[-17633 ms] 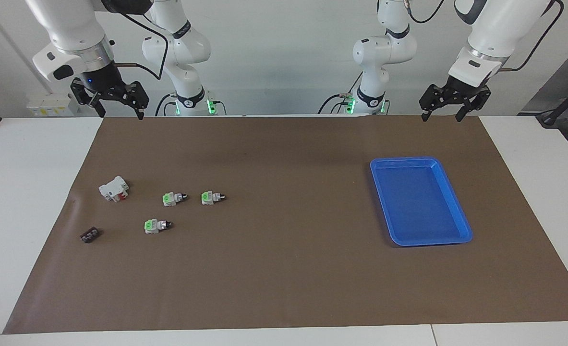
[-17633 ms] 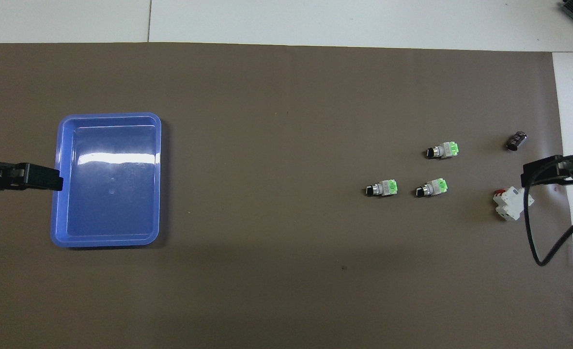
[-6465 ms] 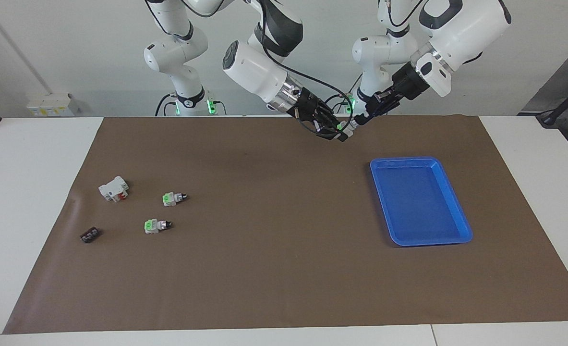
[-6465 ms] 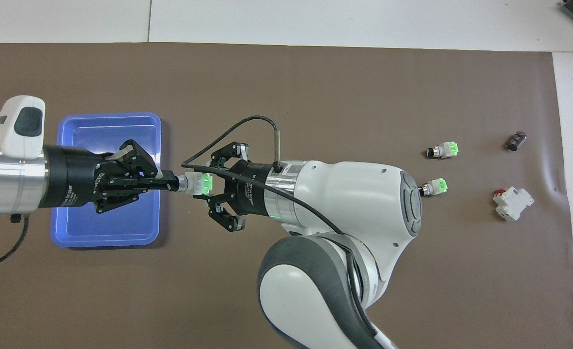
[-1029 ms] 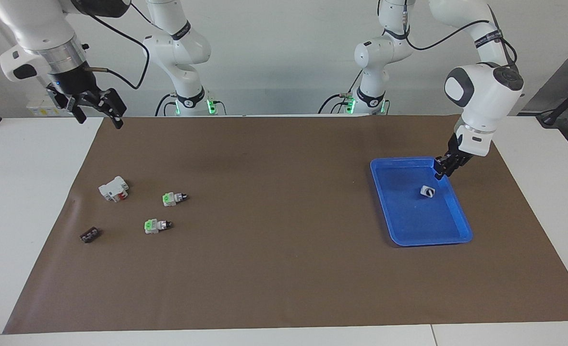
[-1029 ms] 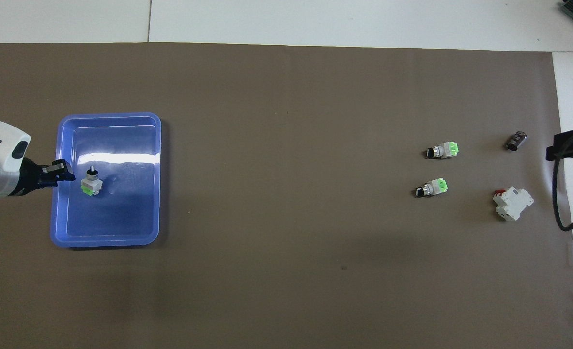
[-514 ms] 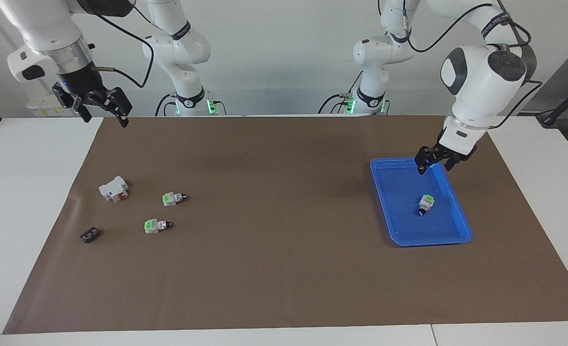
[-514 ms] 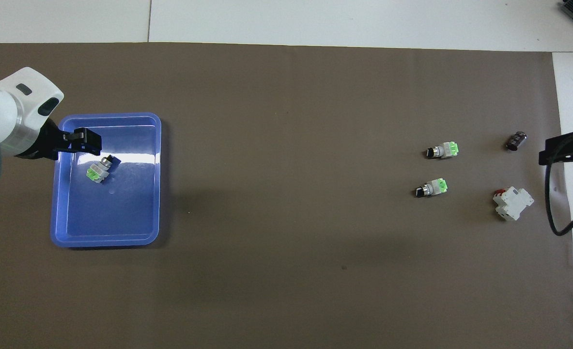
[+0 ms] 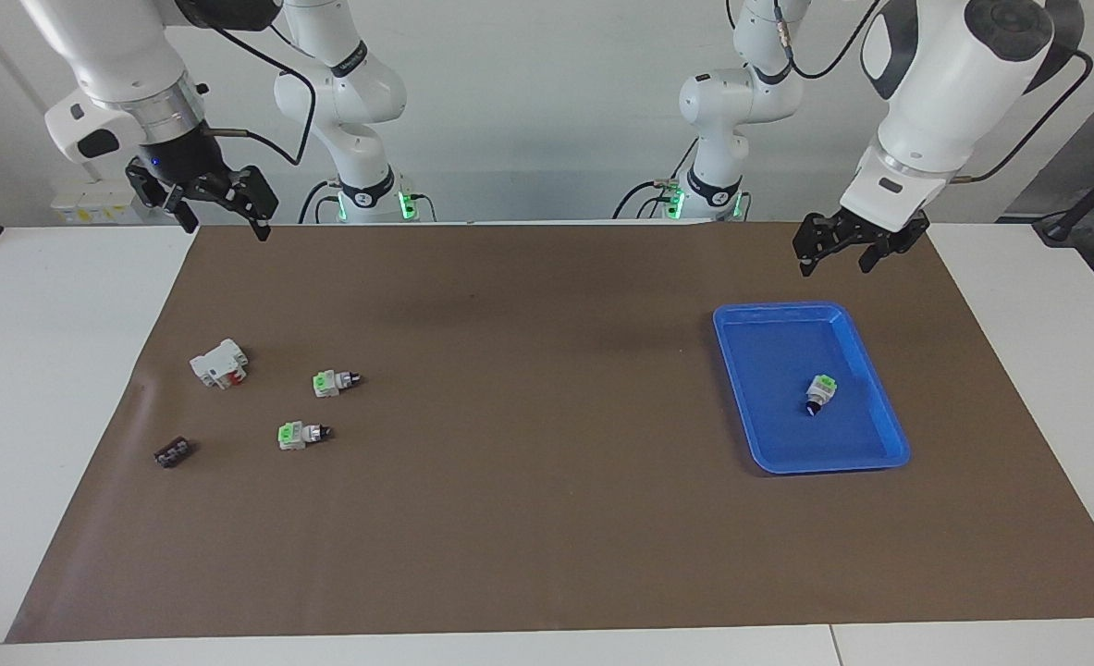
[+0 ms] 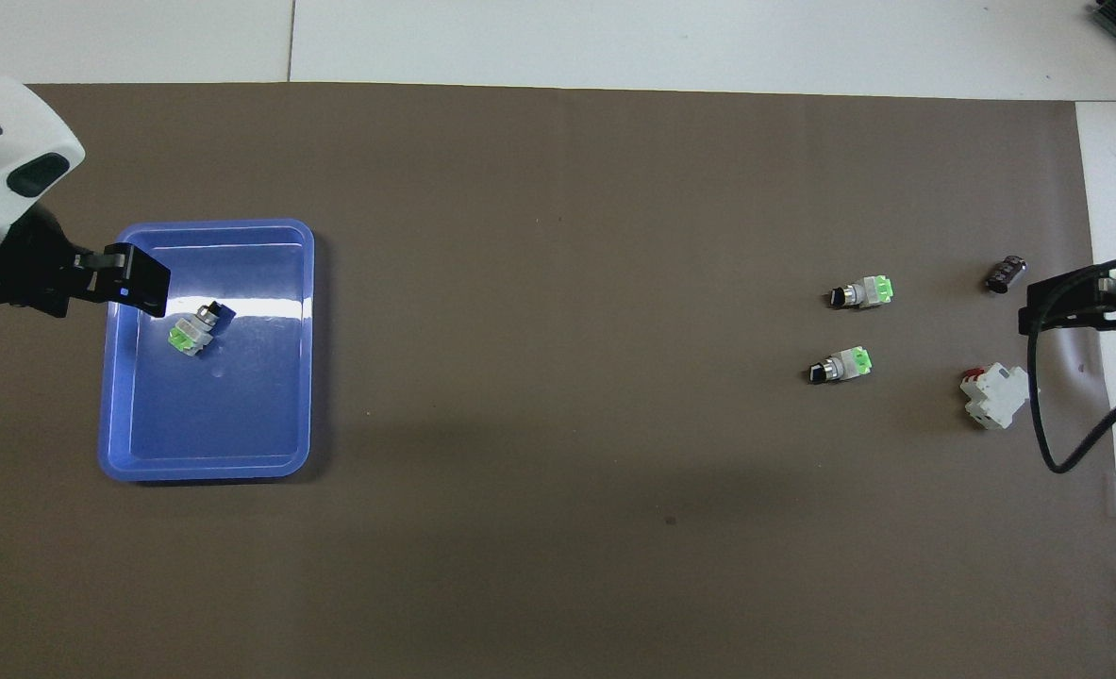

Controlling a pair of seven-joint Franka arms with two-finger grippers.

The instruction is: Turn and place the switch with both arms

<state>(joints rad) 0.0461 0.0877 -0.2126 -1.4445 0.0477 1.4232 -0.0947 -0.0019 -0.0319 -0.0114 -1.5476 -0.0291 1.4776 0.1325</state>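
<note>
The green-capped switch [image 9: 820,391] lies in the blue tray [image 9: 866,457] below the empty, wide left gripper [image 9: 836,251]; the right gripper [image 9: 222,202] waits wide.

From overhead we see only part of each arm: the left claw [image 10: 128,280] shows one dark finger over the tray's [image 10: 112,377] rim, its wrist cut by the picture's edge, and the right claw [image 10: 1076,306] is likewise cut off. The small dark piece [image 9: 172,452] is too small for us to identify.
</note>
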